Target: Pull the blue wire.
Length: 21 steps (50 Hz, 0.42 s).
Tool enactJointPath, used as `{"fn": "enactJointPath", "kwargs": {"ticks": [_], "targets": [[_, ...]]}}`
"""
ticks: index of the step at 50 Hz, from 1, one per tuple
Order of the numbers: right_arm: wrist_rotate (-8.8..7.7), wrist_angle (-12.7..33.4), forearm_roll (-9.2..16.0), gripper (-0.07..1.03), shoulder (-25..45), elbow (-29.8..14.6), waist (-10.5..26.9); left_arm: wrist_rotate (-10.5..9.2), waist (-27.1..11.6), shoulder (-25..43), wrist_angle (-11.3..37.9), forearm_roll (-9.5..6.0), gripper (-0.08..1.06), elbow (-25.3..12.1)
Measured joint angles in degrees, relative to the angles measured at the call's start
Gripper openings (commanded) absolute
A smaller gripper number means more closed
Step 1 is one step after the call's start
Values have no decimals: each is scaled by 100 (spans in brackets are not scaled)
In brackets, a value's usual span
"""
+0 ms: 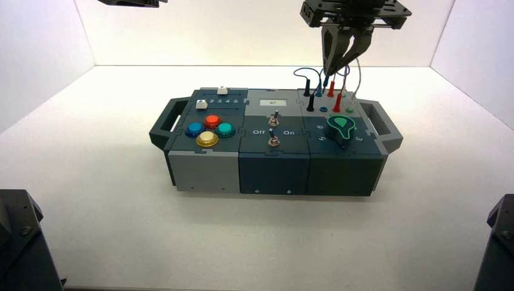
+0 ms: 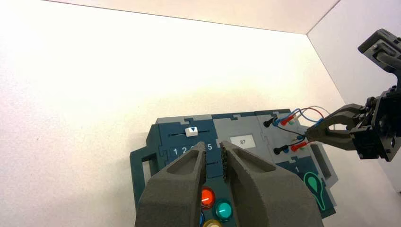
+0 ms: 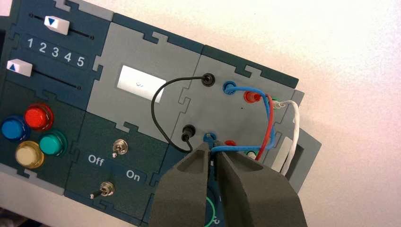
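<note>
Blue wire (image 3: pixel 267 124) runs from its unplugged end in the right gripper to a socket at the box's (image 1: pixel 273 170) right rear corner, beside the red wire (image 3: pixel 271 120). To unplug it cleanly, I judge a straight pull along the plug's axis best, avoiding the red one. Right gripper (image 3: pixel 213 150) holds the unplugged blue plug, fingers closed around it. Left gripper (image 2: pixel 213 156), slightly open and empty, hovers above the sliders.

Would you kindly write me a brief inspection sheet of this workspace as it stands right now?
Surface: white table, bare around the box.
Job's things: blue wire has one end in a socket; its other plug is out, held at the right claw tips.
Clutter: nothing seen.
Grippers: right claw closed on the blue plug; left claw raised above the slider side, slightly open, empty.
Cables: black wire, red wire, white wire.
Surroundings: white walls.
</note>
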Motion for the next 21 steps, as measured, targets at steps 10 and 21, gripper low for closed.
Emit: {"fn": "enactJointPath", "kwargs": {"ticks": [10,21], "targets": [[0,0,-9,-3,0,-9,0,0,0,18,44,0,20,-26],[0,0,-9,-3,0,-9,0,0,9,35,53,0,20,-26]]}}
